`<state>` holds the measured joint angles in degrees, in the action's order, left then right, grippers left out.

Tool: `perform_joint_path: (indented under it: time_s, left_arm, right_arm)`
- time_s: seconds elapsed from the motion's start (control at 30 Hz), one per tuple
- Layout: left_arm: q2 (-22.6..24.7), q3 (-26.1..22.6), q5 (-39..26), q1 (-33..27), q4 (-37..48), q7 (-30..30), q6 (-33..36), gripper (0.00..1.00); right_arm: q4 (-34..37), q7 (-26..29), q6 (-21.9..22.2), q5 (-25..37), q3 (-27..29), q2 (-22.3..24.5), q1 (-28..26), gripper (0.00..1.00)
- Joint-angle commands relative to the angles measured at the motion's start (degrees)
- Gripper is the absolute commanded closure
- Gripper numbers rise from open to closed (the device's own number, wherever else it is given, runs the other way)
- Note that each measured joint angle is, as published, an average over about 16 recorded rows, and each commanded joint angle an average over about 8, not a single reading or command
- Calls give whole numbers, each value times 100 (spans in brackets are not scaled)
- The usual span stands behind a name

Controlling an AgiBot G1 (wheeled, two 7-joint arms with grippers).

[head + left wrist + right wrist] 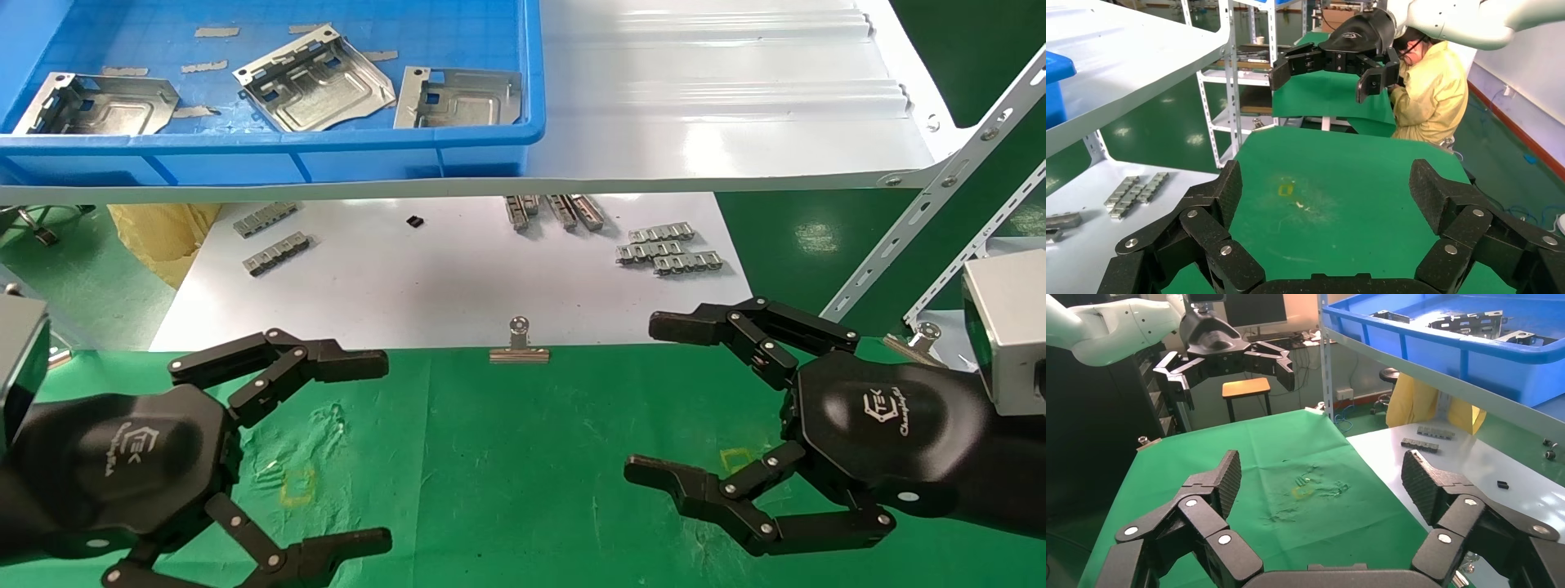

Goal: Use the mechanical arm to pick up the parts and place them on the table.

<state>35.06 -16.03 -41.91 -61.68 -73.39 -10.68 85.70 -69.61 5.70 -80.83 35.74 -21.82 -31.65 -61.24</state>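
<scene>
- Hovering over the green wrinkled fabric table, left black jointed-finger pincer spread wide apart, holding nothing.
- Right black pincer also over the table, facing the left one, fingers apart, holding nothing.
- Three silver-grey stamped sheet-metal plates lie in the blue plastic bin on the white shelf, well apart from both pincers; middle plate tilted.
- Small ridged metal strips sit on the glossy white sheet below the shelf.
- Small silver binder clip sits at the edge where white sheet meets green fabric, between the two pincers.
</scene>
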Motion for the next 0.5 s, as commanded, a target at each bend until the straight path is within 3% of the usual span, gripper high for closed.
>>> perform_joint_path:
  time_s: [0.03,0.5]
  left_arm:
    - [0,0,0,0,0,0,0,0]
    - [0,0,0,0,0,0,0,0]
  right_arm:
    - [0,0,0,0,0,0,0,100]
    - [0,0,0,0,0,0,0,100]
